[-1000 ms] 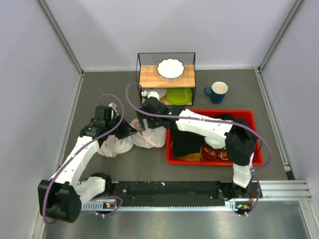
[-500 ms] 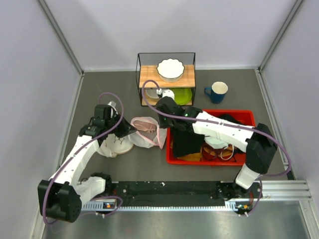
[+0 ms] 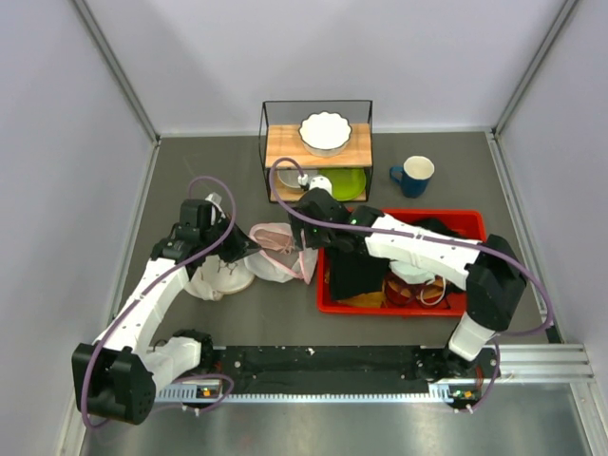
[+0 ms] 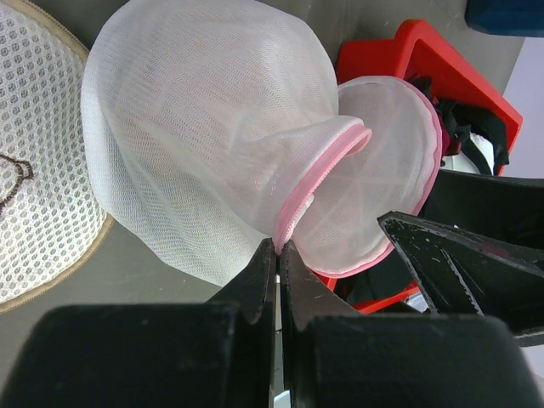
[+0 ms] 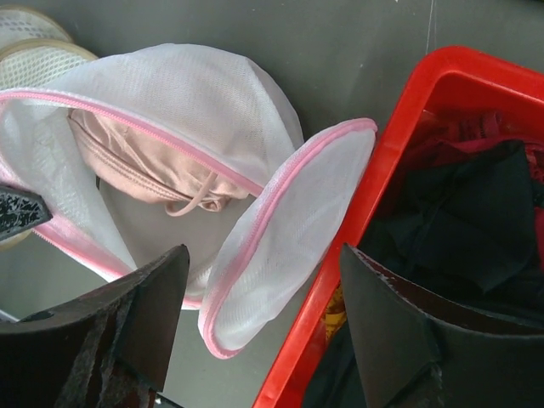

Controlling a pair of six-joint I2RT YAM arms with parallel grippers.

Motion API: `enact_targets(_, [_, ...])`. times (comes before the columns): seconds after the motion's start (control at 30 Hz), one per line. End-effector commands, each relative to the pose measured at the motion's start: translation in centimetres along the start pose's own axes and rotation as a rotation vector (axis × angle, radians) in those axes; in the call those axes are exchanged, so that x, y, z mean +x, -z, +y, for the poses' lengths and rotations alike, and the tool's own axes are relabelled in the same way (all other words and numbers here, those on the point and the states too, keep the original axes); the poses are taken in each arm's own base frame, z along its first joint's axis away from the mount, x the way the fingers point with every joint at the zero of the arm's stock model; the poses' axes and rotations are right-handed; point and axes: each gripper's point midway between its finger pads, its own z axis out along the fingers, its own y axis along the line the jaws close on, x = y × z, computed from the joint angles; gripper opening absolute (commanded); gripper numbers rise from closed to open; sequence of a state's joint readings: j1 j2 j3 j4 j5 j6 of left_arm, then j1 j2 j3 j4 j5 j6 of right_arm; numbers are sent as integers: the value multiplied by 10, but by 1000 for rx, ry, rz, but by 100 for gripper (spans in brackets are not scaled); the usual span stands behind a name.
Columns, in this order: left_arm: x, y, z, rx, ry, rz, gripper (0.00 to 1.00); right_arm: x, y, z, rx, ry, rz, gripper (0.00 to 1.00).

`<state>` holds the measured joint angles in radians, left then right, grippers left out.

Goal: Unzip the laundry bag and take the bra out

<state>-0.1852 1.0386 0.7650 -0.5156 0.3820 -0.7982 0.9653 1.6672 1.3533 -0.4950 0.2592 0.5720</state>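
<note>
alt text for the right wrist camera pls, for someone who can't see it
The laundry bag lies unzipped on the grey table, its pink-edged flap hanging open so the pink bra shows inside. The right gripper hovers open over the flap, holding nothing. A red bin of dark clothes sits at the right.

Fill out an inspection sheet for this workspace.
Surface: grey table.
Job's things: laundry bag unzipped, flap open toward the red bin; bra inside it.
Clutter: red bin holds dark clothes; wire shelf with white dish and green plate; blue mug; cream pads beside the bag.
Grippers: left gripper shut on the bag's pink rim; right gripper open above the flap.
Cables: purple cables loop over both arms.
Surroundings: plain walls; nothing else seen.
</note>
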Motion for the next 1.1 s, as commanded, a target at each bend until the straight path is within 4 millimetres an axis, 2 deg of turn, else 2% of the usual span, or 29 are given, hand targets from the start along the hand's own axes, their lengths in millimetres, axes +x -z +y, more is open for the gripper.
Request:
enact_targets(0.0, [-15, 9, -23, 76, -35, -51, 0, 1, -14, -1, 8, 1, 1, 63])
enact_targets(0.07, [-16, 11, -25, 81, -36, -55, 0, 4, -17, -1, 7, 1, 13, 54])
enact_targets(0.1, [-16, 11, -25, 83, -35, -55, 0, 1, -16, -2, 8, 2, 6, 42])
enact_targets(0.17, [-14, 13, -25, 85, -33, -55, 0, -9, -10, 3, -13, 12, -20, 29])
enact_targets(0.2, [-13, 14, -25, 86, -28, -54, 0, -16, -5, 4, -20, 29, -41, 9])
enact_targets(0.23, [-12, 15, -26, 95, -23, -59, 0, -33, 8, 8, -38, 27, -97, 0])
enact_targets(0.3, [-7, 18, -26, 123, -11, -69, 0, -56, 25, 13, -73, 51, -172, 0])
enact_targets(0.37, [-8, 24, -31, 157, -41, -98, 0, -85, 51, 25, -144, 91, -278, 0])
enact_targets(0.4, [-9, 26, -33, 162, -57, -106, 3, -93, 60, 29, -168, 101, -309, 0])
enact_targets(0.43, [-11, 29, -34, 162, -76, -115, 15, -100, 68, 35, -206, 127, -334, 0])
enact_targets(0.47, [-14, 35, -35, 137, -106, -121, 34, -119, 88, 43, -256, 182, -417, 0])
enact_targets(0.5, [-17, 39, -31, 96, -114, -131, 81, -124, 97, 48, -286, 214, -442, 0])
enact_targets(0.53, [-34, 53, -38, 69, -172, -195, 95, -128, 108, 57, -341, 251, -464, 0])
enact_targets(0.57, [-41, 61, -38, 43, -186, -216, 98, -137, 121, 63, -379, 315, -513, 0])
enact_targets(0.6, [-43, 69, -39, 21, -211, -221, 99, -133, 128, 76, -462, 365, -508, 0])
enact_targets(0.63, [-54, 85, -59, 67, -267, -265, 99, -134, 135, 81, -508, 398, -513, 0])
enact_targets(0.67, [-60, 93, -68, 90, -361, -292, 99, -138, 141, 84, -541, 424, -528, 0])
enact_targets(0.73, [-73, 112, -98, 175, -523, -353, 99, -131, 150, 98, -668, 469, -501, 0])
enact_targets(0.77, [-78, 117, -106, 194, -566, -384, 99, -136, 153, 96, -689, 465, -503, 0])
enact_targets(0.83, [-88, 129, -128, 274, -678, -468, 99, -132, 155, 101, -767, 477, -475, 0])
enact_targets(0.87, [-86, 136, -137, 316, -717, -492, 99, -133, 156, 101, -778, 464, -469, 0])
enact_targets(0.97, [-86, 140, -151, 404, -844, -561, 99, -131, 157, 102, -813, 457, -448, 0])
enact_targets(1.07, [-79, 129, -146, 422, -928, -510, 99, -126, 156, 103, -845, 463, -425, 0])
